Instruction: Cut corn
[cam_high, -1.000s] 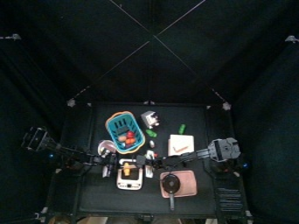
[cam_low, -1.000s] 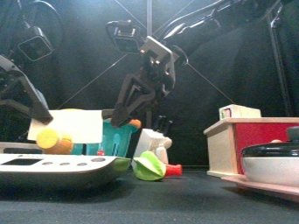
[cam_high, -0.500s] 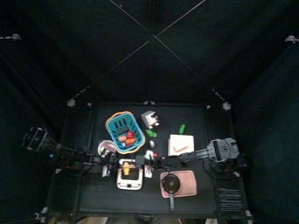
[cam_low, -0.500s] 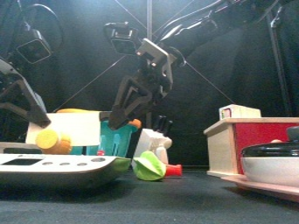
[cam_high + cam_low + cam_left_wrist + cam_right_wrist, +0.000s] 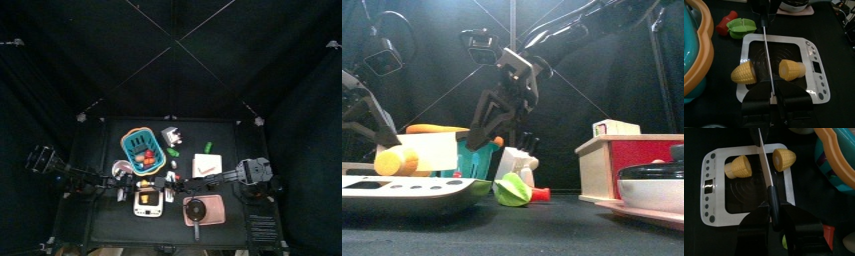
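The corn lies in two halves on a white board [image 5: 804, 50], one half [image 5: 744, 74] on each side of a knife [image 5: 767, 55]. The right wrist view shows the same halves [image 5: 739, 167] [image 5: 784, 159] and the pale blade [image 5: 765, 173]. My right gripper [image 5: 774, 213] is shut on the knife's handle end. My left gripper [image 5: 774, 95] is shut at the blade's opposite end. From the front the blade [image 5: 433, 152] looks cream, with one corn half [image 5: 398, 160] before it.
A teal basket [image 5: 697, 50] with an orange rim stands beside the board. A green piece [image 5: 741, 25] and a red piece [image 5: 727, 22] lie past the board's end. A red and cream box [image 5: 629, 165] and a white pan [image 5: 656, 185] stand front right.
In the front view the blade has sunk a little and levelled, so an orange strip shows above it. The near corn half and the right arm have shifted slightly left.
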Available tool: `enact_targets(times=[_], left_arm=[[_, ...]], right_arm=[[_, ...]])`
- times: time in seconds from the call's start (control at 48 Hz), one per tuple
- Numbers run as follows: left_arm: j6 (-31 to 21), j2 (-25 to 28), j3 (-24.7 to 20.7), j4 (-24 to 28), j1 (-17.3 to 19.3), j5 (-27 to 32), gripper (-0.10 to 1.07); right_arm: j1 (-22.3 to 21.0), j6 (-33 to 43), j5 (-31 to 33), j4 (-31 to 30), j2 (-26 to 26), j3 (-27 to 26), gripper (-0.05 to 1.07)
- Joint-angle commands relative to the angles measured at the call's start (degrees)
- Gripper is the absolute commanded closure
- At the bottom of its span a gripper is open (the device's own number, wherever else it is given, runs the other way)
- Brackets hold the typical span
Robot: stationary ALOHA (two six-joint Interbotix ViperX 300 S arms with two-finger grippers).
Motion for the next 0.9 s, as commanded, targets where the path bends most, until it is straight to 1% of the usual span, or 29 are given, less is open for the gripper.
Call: enact_targets(times=[0.0,0.458,0.604,0.75,0.875], left_arm=[[0.1,-0.2,-1.3,0.2,-0.2,-0.5,0.56],[0.1,-1.7,-3.7,1.3,-0.4,-0.3,0.56],[0.1,-3.9,-3.9,2.1,-0.5,-0.2,0.57],[0.2,-7.3,-3.8,2.5,-0.5,-0.2,0.56],[0.2,-10.4,-3.4,3.5,0.2,-0.3,0.56]], right_arm=[[-1.1,0.2,-0.3,-0.1,-1.3,-2.1,0.51],[-0.6,-0.2,1.2,-0.6,-2.3,-4.2,0.51],[-0.5,-0.2,1.8,-1.6,-3.0,-5.3,0.51],[-0.5,-0.1,1.9,-2.9,-3.5,-6.2,0.51],[-0.6,0.1,1.9,-4.0,-3.7,-7.0,0.51]])
